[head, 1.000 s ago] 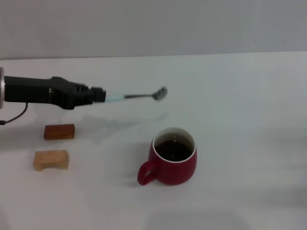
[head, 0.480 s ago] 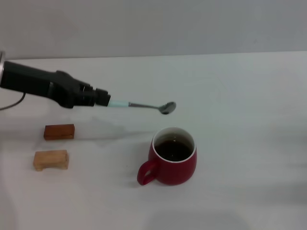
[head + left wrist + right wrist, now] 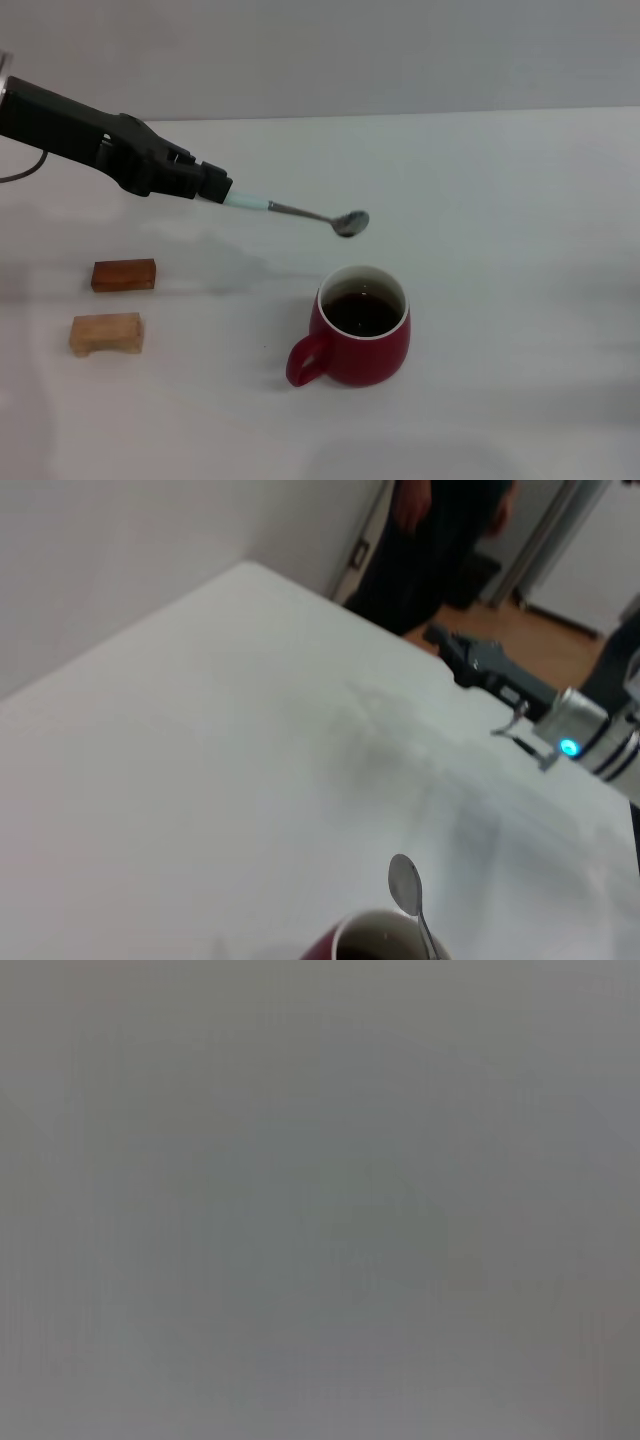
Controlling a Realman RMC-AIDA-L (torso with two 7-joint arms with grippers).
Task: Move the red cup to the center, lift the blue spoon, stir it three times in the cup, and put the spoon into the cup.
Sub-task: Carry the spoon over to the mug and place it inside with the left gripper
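The red cup (image 3: 365,345) stands on the white table in the near middle, handle toward the front left, with dark liquid inside. My left gripper (image 3: 218,190) reaches in from the left, shut on the pale-blue handle of the blue spoon (image 3: 300,212). The spoon slopes down to the right. Its metal bowl hangs in the air just behind and above the cup's rim, apart from it. In the left wrist view the spoon (image 3: 404,885) hovers over the cup's rim (image 3: 370,942). My right gripper (image 3: 470,660) is moving slowly, past the table's far edge in that view.
A dark-red wooden block (image 3: 124,275) and a light wooden block (image 3: 106,333) lie at the front left of the table. A person (image 3: 440,540) stands beyond the table in the left wrist view. The right wrist view is plain grey.
My left gripper has risen and swung a little right. The spoon now tilts downward, its bowl lower and closer to the cup than a second ago.
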